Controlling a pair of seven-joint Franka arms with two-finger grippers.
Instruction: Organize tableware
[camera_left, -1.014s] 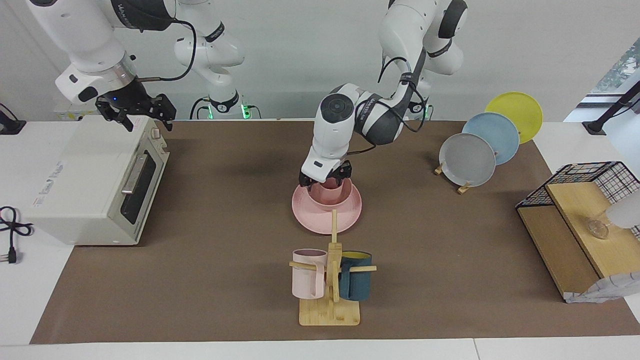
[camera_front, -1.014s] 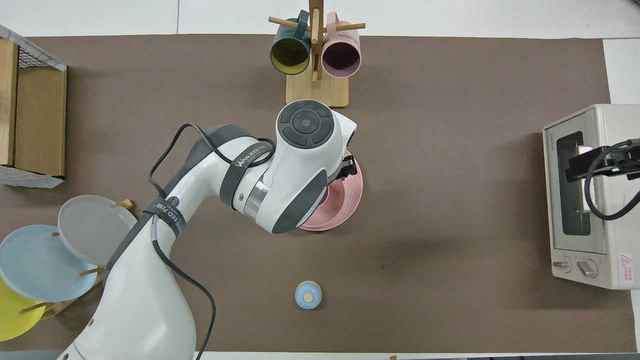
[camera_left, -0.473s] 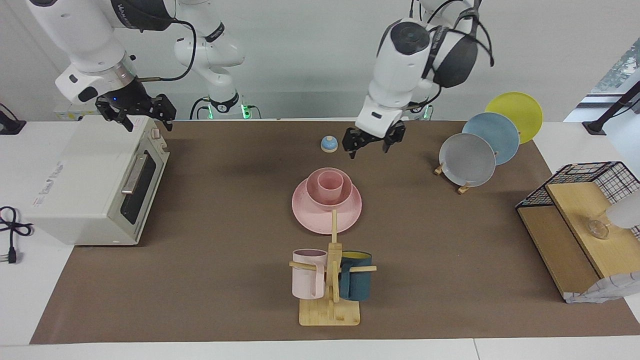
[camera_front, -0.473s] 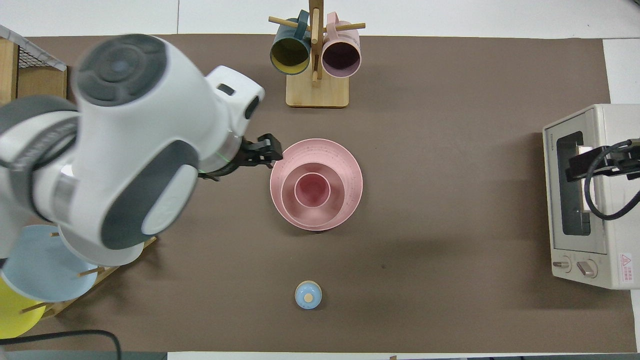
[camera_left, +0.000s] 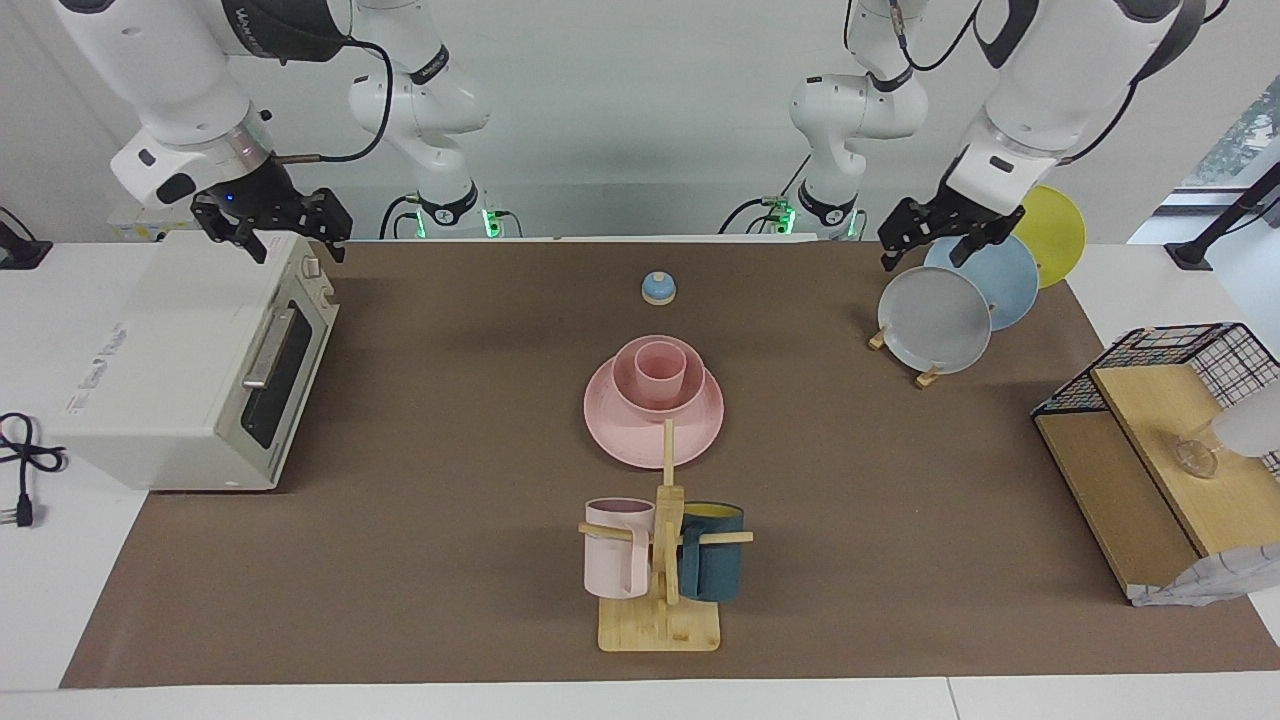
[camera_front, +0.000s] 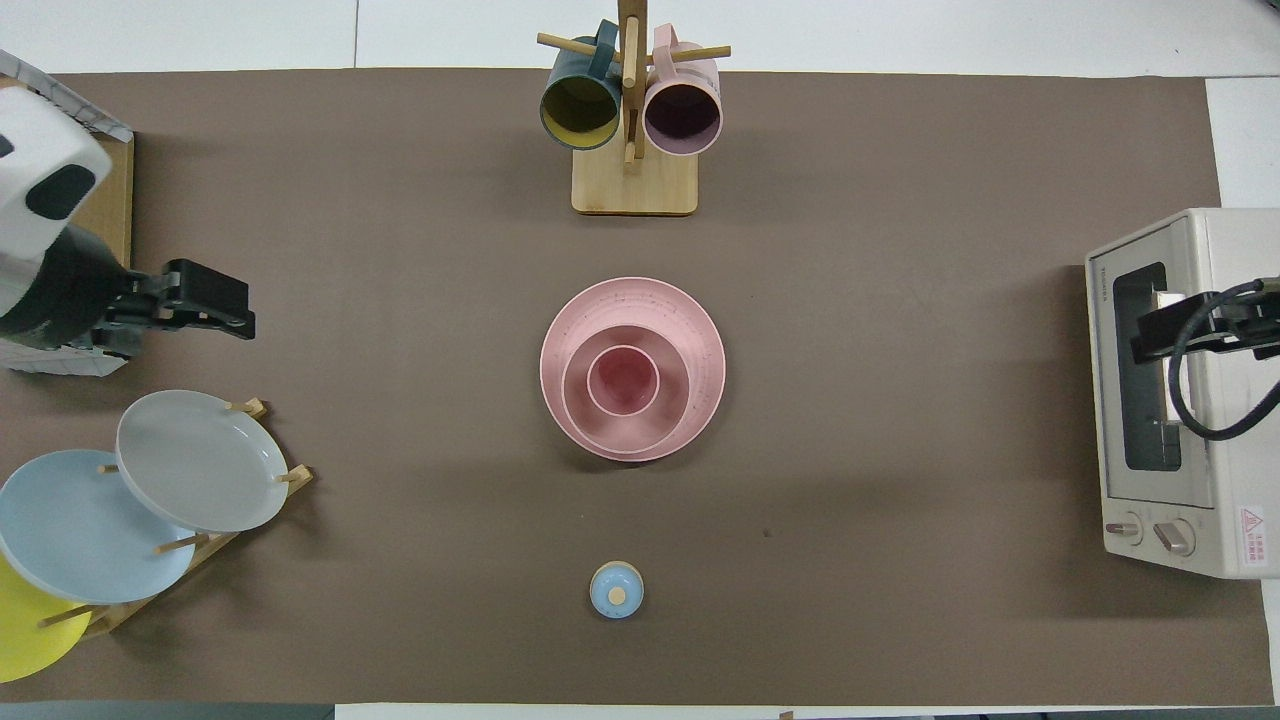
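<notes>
A white surface (camera_left: 1000, 700) carries a wide brown mat (camera_left: 450, 420) before a plain pale wall. At the mat's middle, a pink plate (camera_left: 640, 440) holds a pink bowl (camera_left: 622, 390), and a small pink cup (camera_left: 661, 372) stands upright in the bowl. Farther from the robots stands a wooden mug tree (camera_left: 662, 560) with two mugs; nearer them sits a small blue bell (camera_left: 659, 288). A white toaster oven (camera_left: 180, 370) occupies the right arm's end. Grey, blue and yellow plates lean in a rack (camera_left: 965, 290) toward the left arm's end, beside a wire-and-wood shelf (camera_left: 1150, 440). The left gripper (camera_left: 935, 238) hangs open and empty over the rack. The right gripper (camera_left: 275, 225) waits open and empty over the oven.
</notes>
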